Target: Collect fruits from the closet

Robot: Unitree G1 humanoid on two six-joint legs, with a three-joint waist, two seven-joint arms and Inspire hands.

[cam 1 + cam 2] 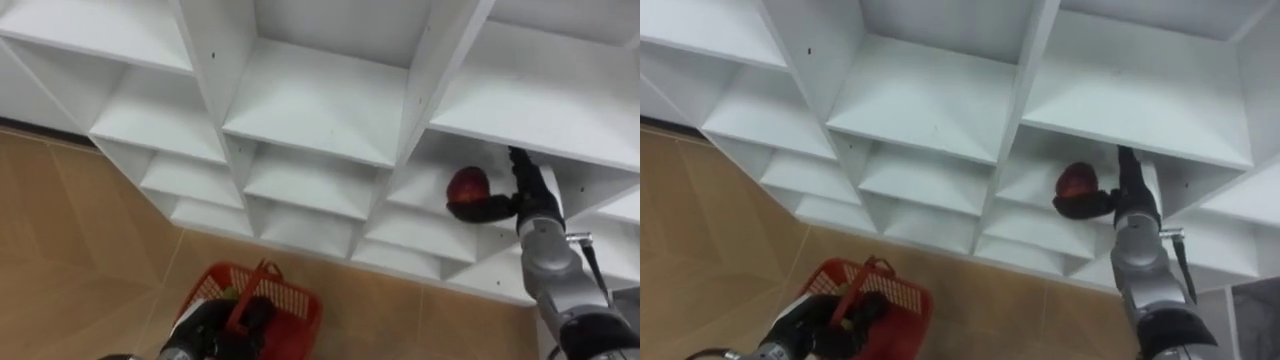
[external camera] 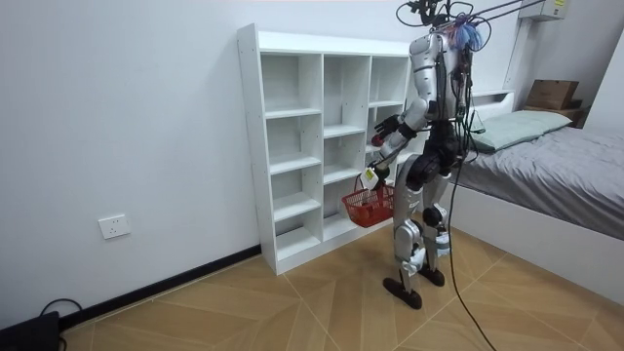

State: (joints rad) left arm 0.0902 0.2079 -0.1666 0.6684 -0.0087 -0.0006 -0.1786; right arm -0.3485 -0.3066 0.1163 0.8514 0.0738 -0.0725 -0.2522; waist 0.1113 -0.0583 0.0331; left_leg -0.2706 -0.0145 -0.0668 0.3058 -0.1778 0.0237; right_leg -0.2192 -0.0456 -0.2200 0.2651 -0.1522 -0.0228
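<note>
With the left hand curled round the handle of the red basket at near left, the right hand is open with the red fruit resting against its thumb in a right-side closet compartment, a shallow hold that could let it slip and fall past the basket.

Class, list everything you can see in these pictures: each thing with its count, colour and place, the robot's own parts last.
shelf unit: one, white, against the wall before the robot
fruit: one, red, at a compartment's mouth, against the right thumb
basket: one, red, hanging from the left hand
floor: one, brown wood, under the shelf unit
bed: one, grey cover, at the room view's right
wall socket: one, white, low on the wall
right hand: one, dark, open, thumb against the fruit
left hand: one, dark, gripping the basket's handle
</note>
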